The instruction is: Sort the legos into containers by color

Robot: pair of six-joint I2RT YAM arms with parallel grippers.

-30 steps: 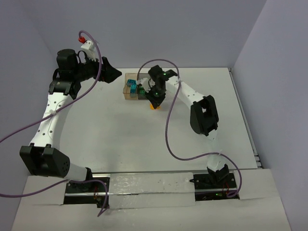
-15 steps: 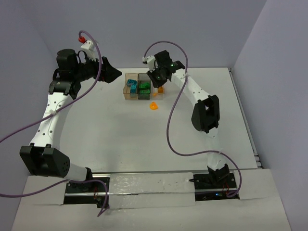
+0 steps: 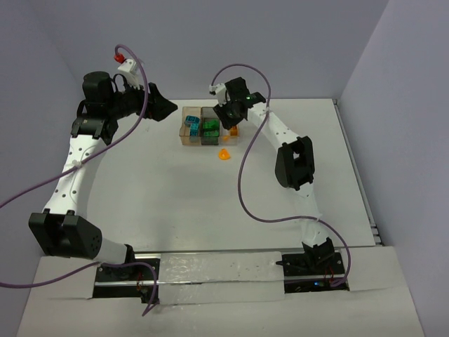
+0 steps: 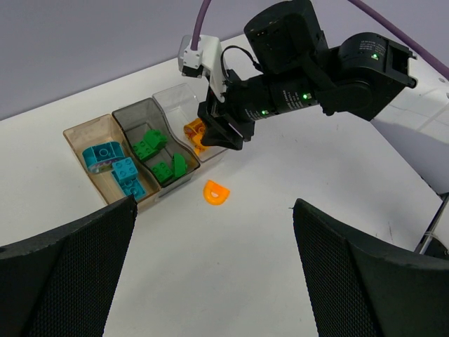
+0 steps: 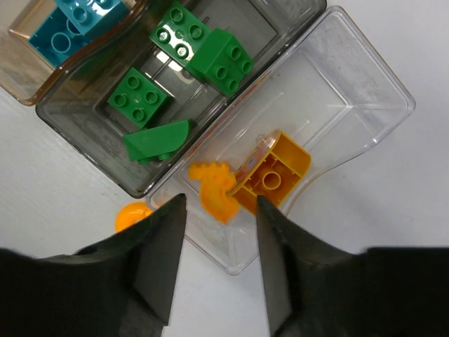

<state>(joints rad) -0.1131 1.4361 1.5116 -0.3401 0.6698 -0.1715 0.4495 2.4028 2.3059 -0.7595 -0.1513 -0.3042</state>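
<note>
Top: right jaws hang over the clear box (image 3: 228, 138); a stray orange lego (image 3: 224, 154) lies on the desk (image 3: 175, 196) short of them. Left wrist: left jaws wide apart, empty. Right wrist: jaws slightly apart, seemingly empty, above orange bricks (image 5: 270, 175); grey box (image 5: 273, 28) beyond.

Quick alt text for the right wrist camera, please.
The right gripper hangs open over the clear plastic box, where two orange pieces lie. Beside it the smoky grey box holds four green bricks; one orange piece lies outside on the white table.
</note>
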